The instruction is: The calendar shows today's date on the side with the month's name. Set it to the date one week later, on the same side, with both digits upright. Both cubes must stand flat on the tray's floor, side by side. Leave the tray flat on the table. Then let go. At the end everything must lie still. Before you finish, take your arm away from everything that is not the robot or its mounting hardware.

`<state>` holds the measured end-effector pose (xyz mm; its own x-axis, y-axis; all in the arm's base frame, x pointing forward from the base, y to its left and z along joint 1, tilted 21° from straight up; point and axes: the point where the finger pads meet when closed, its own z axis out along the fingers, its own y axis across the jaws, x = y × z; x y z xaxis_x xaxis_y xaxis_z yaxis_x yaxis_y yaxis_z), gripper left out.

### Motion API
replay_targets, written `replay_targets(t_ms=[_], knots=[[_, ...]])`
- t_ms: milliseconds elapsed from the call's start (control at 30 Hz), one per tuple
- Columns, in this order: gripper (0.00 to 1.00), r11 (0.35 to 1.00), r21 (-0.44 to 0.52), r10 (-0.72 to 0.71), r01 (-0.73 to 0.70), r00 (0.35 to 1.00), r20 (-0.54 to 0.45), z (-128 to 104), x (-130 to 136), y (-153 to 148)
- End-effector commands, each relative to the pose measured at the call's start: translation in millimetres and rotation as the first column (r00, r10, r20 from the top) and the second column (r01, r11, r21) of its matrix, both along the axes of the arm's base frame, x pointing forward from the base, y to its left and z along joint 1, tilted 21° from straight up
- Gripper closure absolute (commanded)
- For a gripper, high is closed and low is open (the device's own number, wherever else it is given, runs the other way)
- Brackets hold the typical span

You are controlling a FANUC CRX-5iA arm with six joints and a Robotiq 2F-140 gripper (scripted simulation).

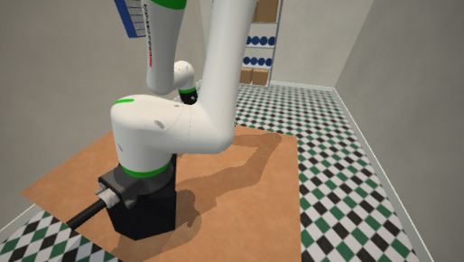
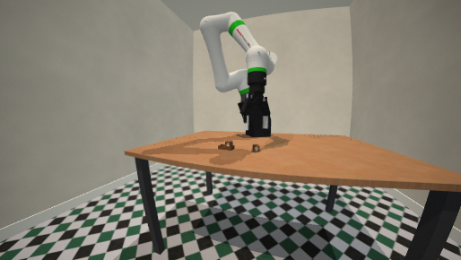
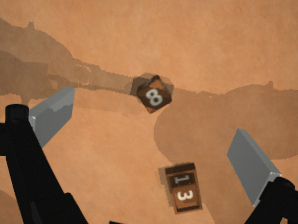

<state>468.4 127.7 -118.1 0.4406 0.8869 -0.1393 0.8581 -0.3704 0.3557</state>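
Note:
In the wrist view a loose brown cube (image 3: 153, 94) with a white 8 on top lies on the table, turned at an angle. A small brown tray (image 3: 182, 188) lies nearer to me and holds a cube showing a 3 on top (image 3: 186, 196). My gripper (image 3: 154, 123) is open and empty, high above the table, with both things between its fingers in the picture. In the exterior view the tray (image 2: 225, 147) and the loose cube (image 2: 256, 148) lie apart on the table, and the gripper (image 2: 254, 109) hangs above them. In the top view the arm hides them.
The wooden table (image 2: 305, 154) has its near edge well away from the tray. The robot's black base (image 1: 142, 203) stands on the table's far end. A shelf with boxes (image 1: 259, 42) stands by the back wall.

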Motion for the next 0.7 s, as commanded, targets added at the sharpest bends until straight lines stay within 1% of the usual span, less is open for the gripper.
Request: replay_targets(t_ms=[0,33,67,100,167,200,233,433,467,500,533,600,667], knots=[[0.00,0.992,-0.027,0.119,-0.121,0.991,-0.067,0.6,-0.1,0.2],[0.00,0.992,-0.027,0.119,-0.121,0.991,-0.067,0.6,-0.1,0.2],[0.00,0.979,-0.043,0.193,-0.197,0.977,-0.092,0.8,-0.2,0.3],[0.00,0.971,-0.049,0.228,-0.234,0.968,-0.105,1.0,-0.2,0.4],[0.00,0.962,-0.055,0.261,-0.269,0.958,-0.117,1.1,-0.3,0.4],[0.00,0.947,-0.063,0.306,-0.316,0.943,-0.134,1.2,-0.3,0.5],[0.00,0.940,-0.066,0.323,-0.334,0.936,-0.141,1.3,-0.4,0.5],[0.00,0.865,-0.084,0.471,-0.495,0.858,-0.205,1.9,-0.6,0.7],[0.00,0.840,-0.087,0.508,-0.535,0.832,-0.222,2.0,-0.7,0.7],[0.00,0.840,-0.087,0.508,-0.536,0.832,-0.222,2.0,-0.7,0.7],[0.00,0.816,-0.089,0.540,-0.572,0.807,-0.238,2.2,-0.7,0.8],[0.00,0.816,-0.089,0.540,-0.572,0.807,-0.238,2.2,-0.7,0.8],[0.00,0.774,-0.091,0.589,-0.627,0.764,-0.263,2.4,-0.8,0.9]])
